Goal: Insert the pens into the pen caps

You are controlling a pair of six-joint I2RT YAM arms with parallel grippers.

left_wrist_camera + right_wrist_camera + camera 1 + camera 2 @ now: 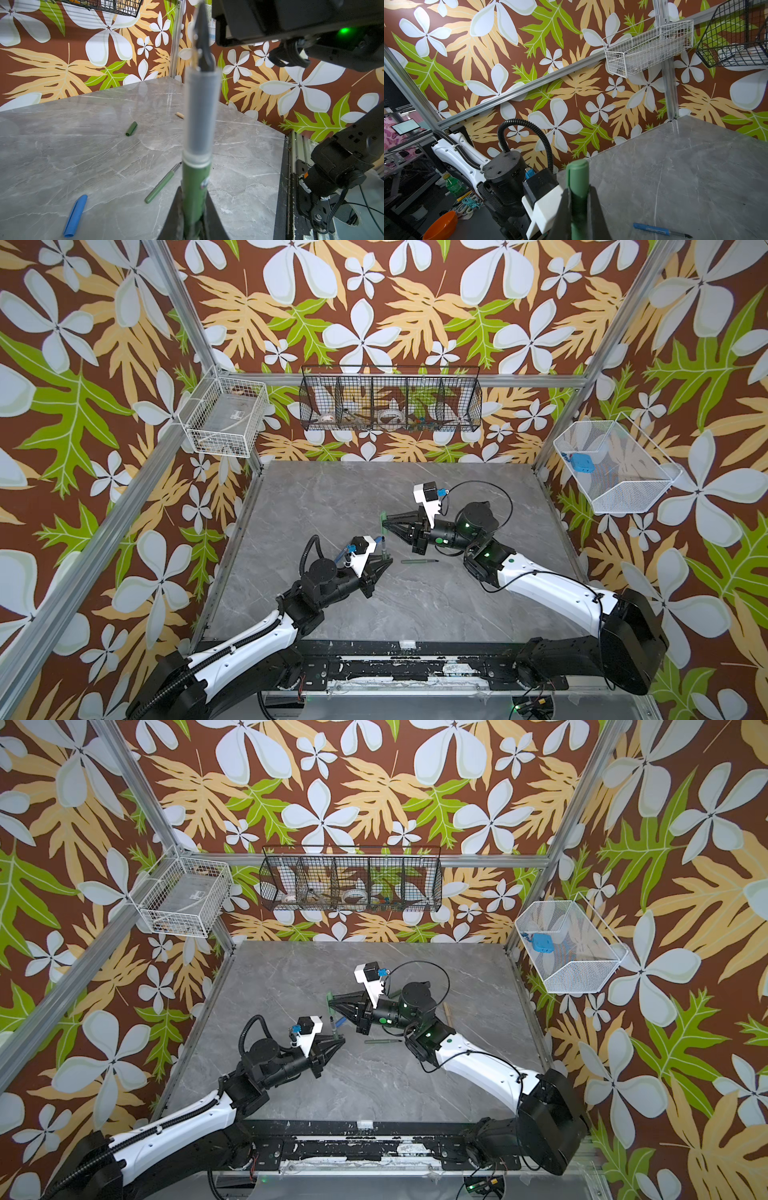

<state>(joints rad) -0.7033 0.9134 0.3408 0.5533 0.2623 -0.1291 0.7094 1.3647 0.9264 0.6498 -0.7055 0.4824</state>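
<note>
Left jaws were clamped on a dark green pen (196, 180), its grey neck and dark pointed tip exposed; right jaws gripped a green cap (578, 176).

Bench (332, 489): grey marbled slab.
Green pen (419, 561): lying flat near the middle, uncapped.
Green cap (131, 128): lying alone, apart from that pen.
Blue cap (75, 216): lying flat.
Blue pen (661, 230): lying flat, tip bare.
Tan pen (448, 1013): lying on the right half.
</note>
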